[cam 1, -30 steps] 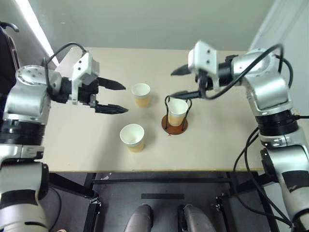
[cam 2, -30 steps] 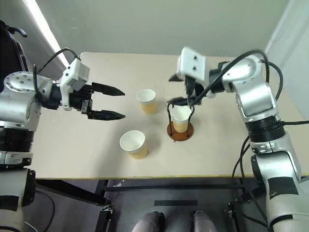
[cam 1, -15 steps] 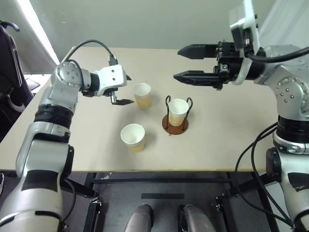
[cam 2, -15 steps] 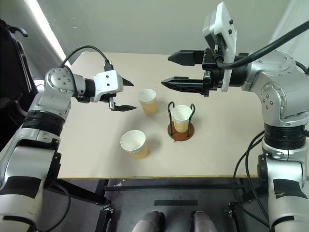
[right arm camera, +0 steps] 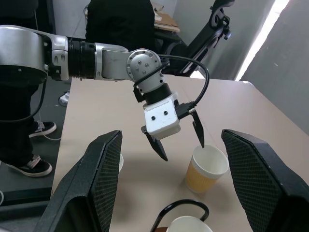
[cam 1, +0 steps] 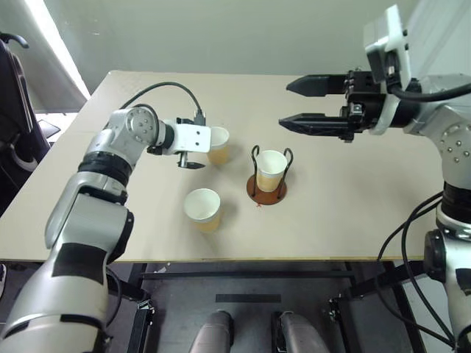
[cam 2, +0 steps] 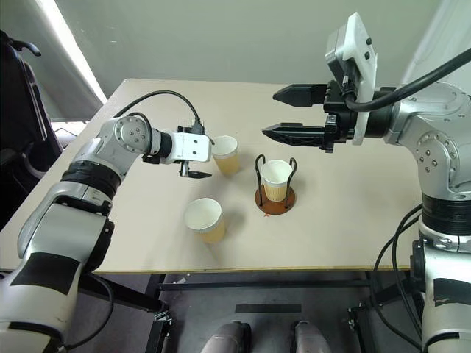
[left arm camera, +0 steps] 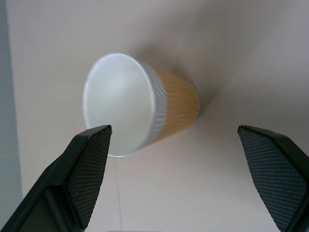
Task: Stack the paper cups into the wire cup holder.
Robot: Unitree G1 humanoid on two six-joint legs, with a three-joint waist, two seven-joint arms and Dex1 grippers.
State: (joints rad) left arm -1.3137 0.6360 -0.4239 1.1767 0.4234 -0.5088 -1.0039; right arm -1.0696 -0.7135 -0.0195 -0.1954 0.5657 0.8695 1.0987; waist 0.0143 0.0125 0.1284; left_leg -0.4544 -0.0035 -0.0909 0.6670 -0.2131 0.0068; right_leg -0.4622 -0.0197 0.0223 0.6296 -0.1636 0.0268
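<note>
**Reaching for the second cup**

One cup already sits in the wire holder. The left gripper, fingers spread and empty, is still short of and above the far cup, which stands upright, mouth up. Next, I'd guess, it must close around the wall. The right gripper hovers, also spread and empty.
</note>
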